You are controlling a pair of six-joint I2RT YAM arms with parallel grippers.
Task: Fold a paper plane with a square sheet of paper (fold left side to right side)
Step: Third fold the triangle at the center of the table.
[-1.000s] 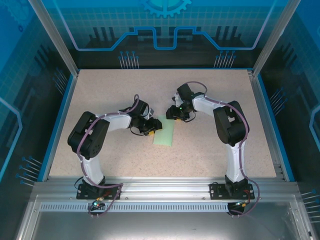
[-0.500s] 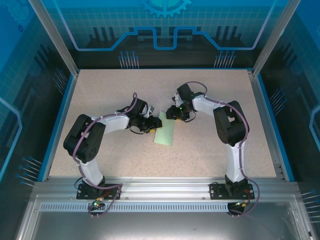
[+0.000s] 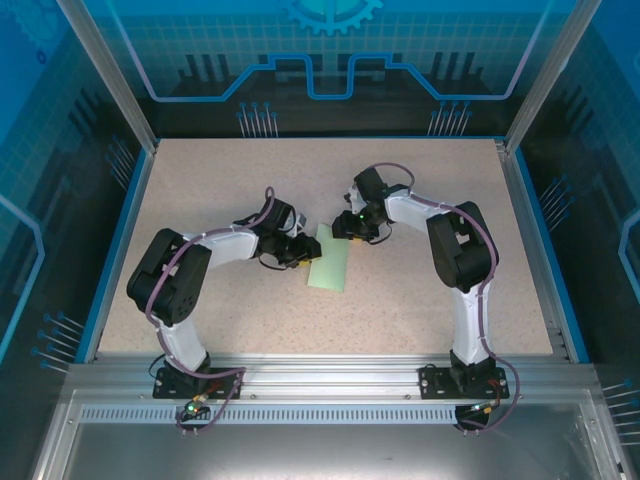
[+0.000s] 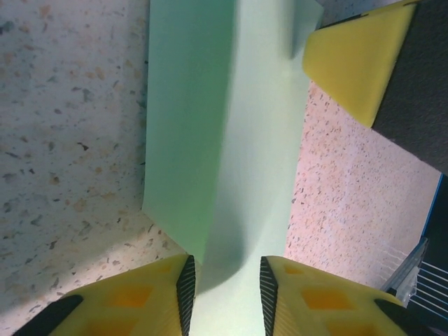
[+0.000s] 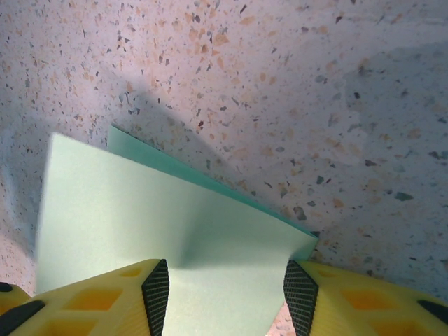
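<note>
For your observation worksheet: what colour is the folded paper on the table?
The paper is plain pale mint green, clearest in the left wrist view.

Swings the left arm's elbow out to the left and lower in the top view than a second ago, nudging the left gripper [image 3: 298, 256] slightly upward. Raises the far left corner of the square sheet of paper [image 3: 330, 262], widening its far end. Shows nearly all of this within the first half second.
</note>
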